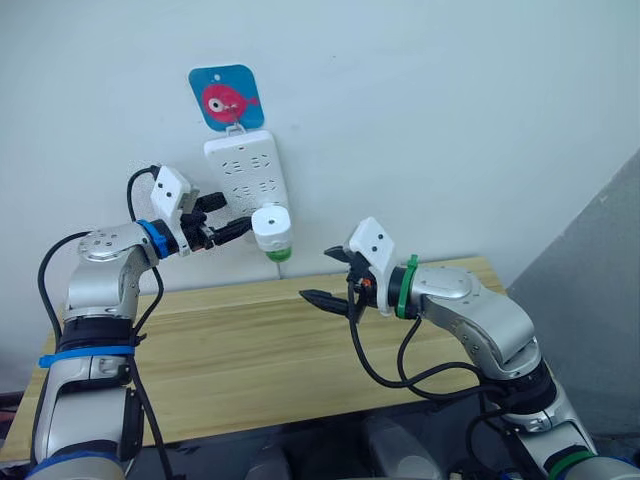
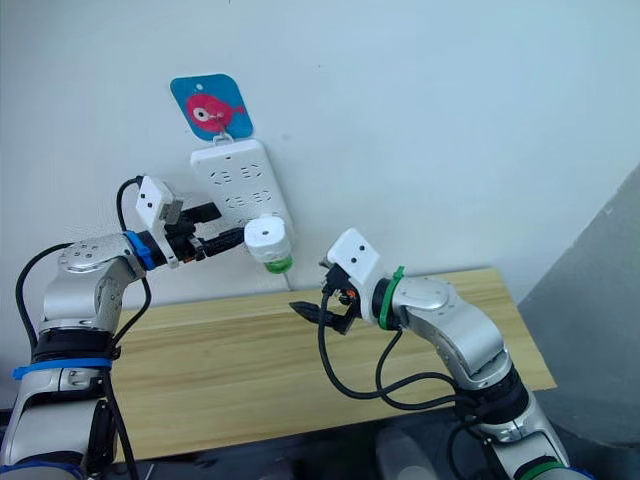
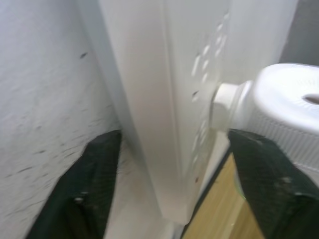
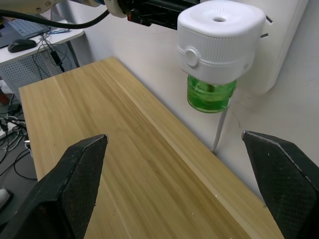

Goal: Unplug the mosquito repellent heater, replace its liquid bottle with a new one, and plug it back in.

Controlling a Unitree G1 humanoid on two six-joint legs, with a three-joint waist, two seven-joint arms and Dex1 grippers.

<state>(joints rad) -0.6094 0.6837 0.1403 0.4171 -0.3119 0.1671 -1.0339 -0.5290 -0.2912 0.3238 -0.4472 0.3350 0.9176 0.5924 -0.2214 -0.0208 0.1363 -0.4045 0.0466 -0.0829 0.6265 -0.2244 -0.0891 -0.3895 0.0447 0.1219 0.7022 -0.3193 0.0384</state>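
- Head views: the heater (image 1: 271, 227), a small white rounded unit with a green liquid bottle (image 1: 279, 254) under it, is plugged into the lower end of the white power strip (image 1: 246, 170), which hangs on the wall below a blue sticker (image 1: 226, 96). The left gripper (image 1: 232, 220) is spread beside the strip's lower part, close to the heater. The right gripper (image 1: 330, 276) hovers above the wooden table (image 1: 250, 350), jaws wide, apart from the heater.
- Left wrist view: two dark fingers (image 3: 84, 194) straddle the strip's edge; the heater's ribbed white body (image 3: 284, 114) sits by one finger.
- Right wrist view: the heater's top has a small round hole, a round knob on its ribbed side, and the green bottle (image 4: 211, 94) beneath; the fingers (image 4: 75, 189) stand wide.
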